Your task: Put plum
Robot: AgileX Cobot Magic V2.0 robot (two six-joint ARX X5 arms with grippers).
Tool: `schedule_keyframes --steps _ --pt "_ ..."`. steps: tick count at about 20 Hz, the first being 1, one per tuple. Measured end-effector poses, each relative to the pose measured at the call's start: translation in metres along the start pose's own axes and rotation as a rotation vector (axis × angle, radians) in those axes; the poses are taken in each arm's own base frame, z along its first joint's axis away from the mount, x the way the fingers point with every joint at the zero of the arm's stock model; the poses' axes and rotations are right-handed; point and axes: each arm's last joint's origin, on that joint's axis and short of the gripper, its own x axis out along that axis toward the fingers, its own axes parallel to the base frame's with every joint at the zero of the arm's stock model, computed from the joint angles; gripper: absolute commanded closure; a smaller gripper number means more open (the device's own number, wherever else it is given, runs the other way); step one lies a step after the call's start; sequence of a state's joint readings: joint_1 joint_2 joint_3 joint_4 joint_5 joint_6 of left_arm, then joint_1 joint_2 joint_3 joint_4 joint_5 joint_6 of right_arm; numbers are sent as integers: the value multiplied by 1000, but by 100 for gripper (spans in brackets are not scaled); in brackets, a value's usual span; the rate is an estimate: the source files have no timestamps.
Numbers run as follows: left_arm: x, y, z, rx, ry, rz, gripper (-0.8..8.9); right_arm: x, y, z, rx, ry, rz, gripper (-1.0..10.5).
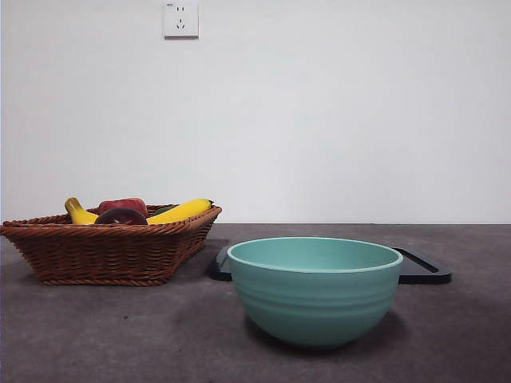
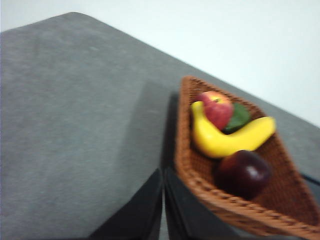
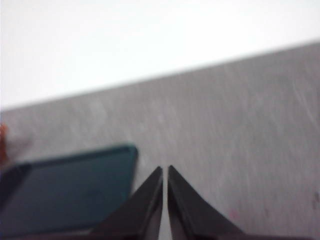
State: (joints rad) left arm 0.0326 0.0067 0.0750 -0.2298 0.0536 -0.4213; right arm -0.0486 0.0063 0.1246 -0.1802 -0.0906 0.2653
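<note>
Plum sits lower right in the left wrist view, in the basket beside the banana. It looks light, firm and slick, so grip across its widest middle. Both end effectors, left and right, are pressed together, empty.

I count one brown woven wicker basket, one yellow curved banana, perhaps two, one dark purple round plum, one red apple-like fruit, one teal ceramic bowl, one black flat tray.
</note>
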Motion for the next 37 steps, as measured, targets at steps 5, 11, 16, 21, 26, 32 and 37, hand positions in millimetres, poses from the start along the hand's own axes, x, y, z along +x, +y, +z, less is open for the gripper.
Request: schedule_keyframes --steps 5,11,16,21,26,32,37 --pt "-12 -12 23 -24 2 -26 805 -12 10 30 2 -26 22 941" --pt "-25 -27 51 -17 62 -63 805 -21 21 62 6 54 45 941" --pt "-30 -40 72 23 154 -133 805 -20 30 86 -2 180 107 941" --pt "-27 -50 86 76 305 -207 805 -13 37 104 -16 347 178 941" --pt "-22 -61 104 133 445 -284 805 -4 45 122 -28 497 258 941" --pt "-14 -76 127 211 590 -345 805 8 58 132 -44 690 395 941" --pt "-12 -83 132 257 692 -394 805 15 68 129 -91 820 478 941"
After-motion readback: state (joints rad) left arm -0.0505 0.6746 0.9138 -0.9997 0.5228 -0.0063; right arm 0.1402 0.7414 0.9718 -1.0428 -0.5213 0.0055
